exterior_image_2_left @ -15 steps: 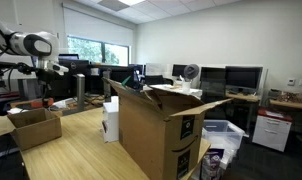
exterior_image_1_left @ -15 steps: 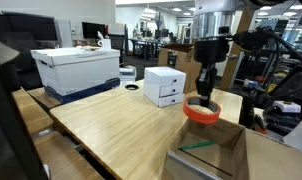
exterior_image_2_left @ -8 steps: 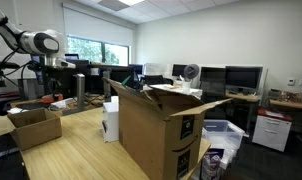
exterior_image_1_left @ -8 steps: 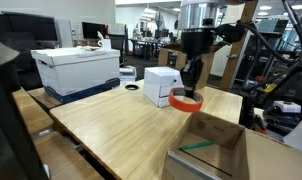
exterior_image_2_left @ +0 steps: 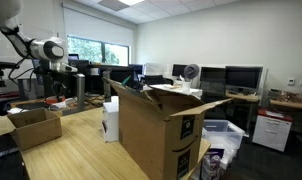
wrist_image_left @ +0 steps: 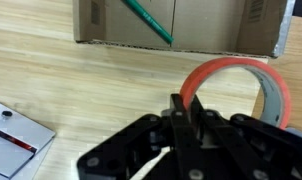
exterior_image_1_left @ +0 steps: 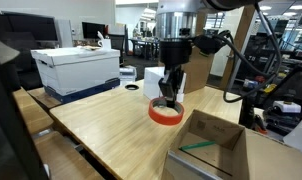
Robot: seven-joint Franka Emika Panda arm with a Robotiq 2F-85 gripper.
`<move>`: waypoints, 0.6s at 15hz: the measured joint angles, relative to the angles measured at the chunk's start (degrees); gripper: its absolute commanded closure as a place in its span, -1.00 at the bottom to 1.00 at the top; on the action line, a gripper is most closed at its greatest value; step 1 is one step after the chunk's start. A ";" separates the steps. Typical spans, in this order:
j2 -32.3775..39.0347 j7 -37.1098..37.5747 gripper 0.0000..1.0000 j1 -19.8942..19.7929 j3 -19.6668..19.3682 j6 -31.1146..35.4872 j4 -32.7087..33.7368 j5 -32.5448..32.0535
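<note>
An open-plan office, probably doubling as a lab: well behind the fingers [exterior_image_1_left: 171,97] run rows of desks [exterior_image_1_left: 141,47] under ceiling light panels [exterior_image_1_left: 151,12]; off to one side of them stand monitors [exterior_image_2_left: 241,77], a desk fan [exterior_image_2_left: 191,71] and a white file box [exterior_image_1_left: 76,66]

Robot arm [exterior_image_2_left: 46,50], large cardboard box [exterior_image_2_left: 156,135]

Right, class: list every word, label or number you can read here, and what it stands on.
None is readable.
Large cardboard box: black printed marks, too small.
Open carton: dark print, blurred.
Red tape roll: no print seen.
</note>
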 measured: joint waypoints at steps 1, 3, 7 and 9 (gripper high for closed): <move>1.11 0.00 0.89 0.11 -0.04 0.38 0.77 -0.50; 3.17 0.01 0.89 0.43 -0.34 0.96 2.21 -1.52; 7.32 0.02 0.88 1.45 -2.01 2.40 5.09 -3.75; 9.13 0.02 0.89 1.88 -3.07 2.63 6.50 -4.62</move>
